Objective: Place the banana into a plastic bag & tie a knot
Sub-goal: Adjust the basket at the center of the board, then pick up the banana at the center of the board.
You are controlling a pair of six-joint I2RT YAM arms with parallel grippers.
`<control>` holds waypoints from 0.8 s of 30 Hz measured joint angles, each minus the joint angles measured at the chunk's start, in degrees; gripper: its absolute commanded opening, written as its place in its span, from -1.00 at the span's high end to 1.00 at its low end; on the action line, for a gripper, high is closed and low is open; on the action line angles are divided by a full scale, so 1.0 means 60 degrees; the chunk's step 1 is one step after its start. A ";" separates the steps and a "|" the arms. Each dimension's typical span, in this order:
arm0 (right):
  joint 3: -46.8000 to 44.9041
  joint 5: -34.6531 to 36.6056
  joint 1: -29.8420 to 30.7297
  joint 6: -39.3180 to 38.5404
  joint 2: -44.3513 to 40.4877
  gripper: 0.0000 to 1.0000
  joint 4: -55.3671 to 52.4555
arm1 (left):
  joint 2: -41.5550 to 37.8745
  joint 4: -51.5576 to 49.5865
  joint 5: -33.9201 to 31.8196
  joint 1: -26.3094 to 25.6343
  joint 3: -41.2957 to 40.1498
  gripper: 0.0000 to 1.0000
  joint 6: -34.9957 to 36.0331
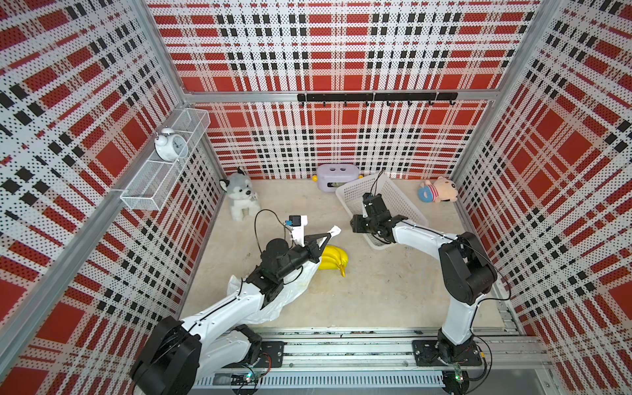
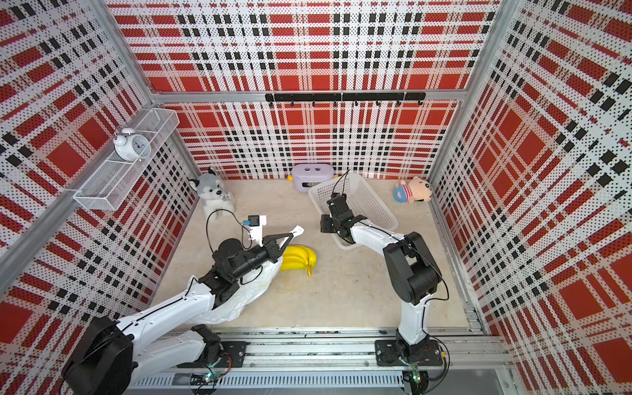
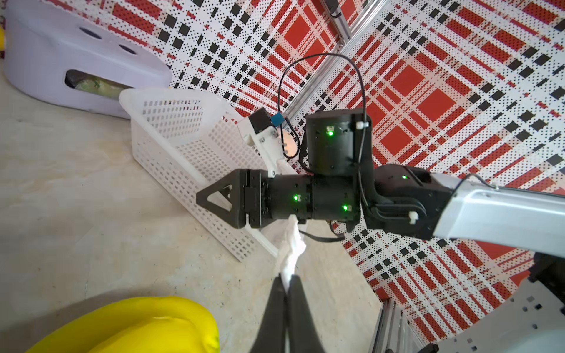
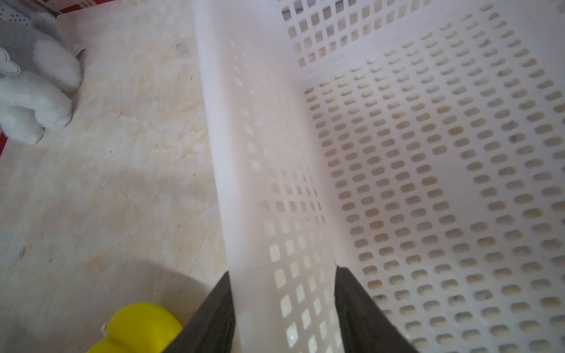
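The banana (image 1: 334, 259) (image 2: 298, 258), a yellow bunch, lies on the table's middle, just outside the plastic bag (image 1: 284, 294) (image 2: 246, 294). The white bag lies crumpled under my left arm. My left gripper (image 1: 329, 234) (image 3: 286, 276) hovers above the banana (image 3: 137, 324), shut on a twisted white strip of the bag (image 3: 290, 244) that sticks out past its tips. My right gripper (image 4: 282, 272) (image 3: 201, 197) is open, one finger on each side of the white basket's (image 4: 244, 152) near wall. No knot is in view.
The white lattice basket (image 1: 400, 201) stands at the back right under my right wrist. A husky plush (image 1: 239, 198), a lilac box (image 1: 337, 178) and a pig plush (image 1: 439, 193) line the back. A wire shelf holding a clock (image 1: 171, 147) hangs on the left wall.
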 measured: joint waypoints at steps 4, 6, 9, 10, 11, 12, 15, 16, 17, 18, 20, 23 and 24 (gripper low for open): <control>-0.0153 -0.0135 -0.0339 -0.0364 -0.0328 -0.32 -0.0087 | 0.0036 -0.0368 -0.0040 -0.0015 0.0729 1.00 0.0441; -0.0885 -0.0397 -0.0313 -0.0474 -0.1064 -0.39 -0.0120 | 0.0022 -0.0663 -0.0106 -0.0004 0.1016 1.00 0.0667; -0.2080 -0.0834 0.0007 -0.0616 -0.2699 -0.43 -0.0189 | -0.0153 -0.1377 -0.0324 0.0029 0.1319 1.00 0.1075; -0.2433 -0.0976 0.0237 -0.0656 -0.3322 -0.43 -0.0160 | -0.0259 -0.1676 -0.0441 0.0044 0.1406 1.00 0.1213; -0.2728 -0.1093 0.0535 -0.0685 -0.3887 -0.43 -0.0113 | -0.0372 -0.1993 -0.0535 0.0055 0.1508 1.00 0.1366; -0.2947 -0.1151 0.0823 -0.0707 -0.4280 -0.44 -0.0022 | -0.0484 -0.2266 -0.0645 0.0055 0.1610 1.00 0.1468; -0.3595 -0.0958 0.1982 -0.0776 -0.5053 -0.52 0.0328 | -0.0681 -0.2834 -0.0820 0.0055 0.1953 1.00 0.1719; -0.3840 -0.0798 0.2353 -0.0801 -0.5133 -0.55 0.0437 | -0.0692 -0.3005 -0.0852 0.0055 0.2095 1.00 0.1807; -0.4098 -0.0597 0.2754 -0.0801 -0.5147 -0.58 0.0514 | -0.0692 -0.3155 -0.0882 0.0055 0.2229 1.00 0.1858; -0.4342 -0.0423 0.3038 -0.0790 -0.5125 -0.59 0.0579 | -0.0692 -0.3275 -0.0889 0.0055 0.2324 1.00 0.1905; -0.4779 -0.0062 0.3399 -0.0692 -0.4987 -0.61 0.0605 | -0.0692 -0.3504 -0.0929 0.0055 0.2484 1.00 0.2029; -0.5053 0.0517 0.3730 -0.0481 -0.4419 -0.67 0.0634 | -0.0692 -0.3774 -0.0969 0.0055 0.2561 1.00 0.2138; -0.5060 0.0703 0.3825 -0.0386 -0.4182 -0.67 0.0674 | -0.0685 -0.3872 -0.0980 0.0055 0.2561 1.00 0.2175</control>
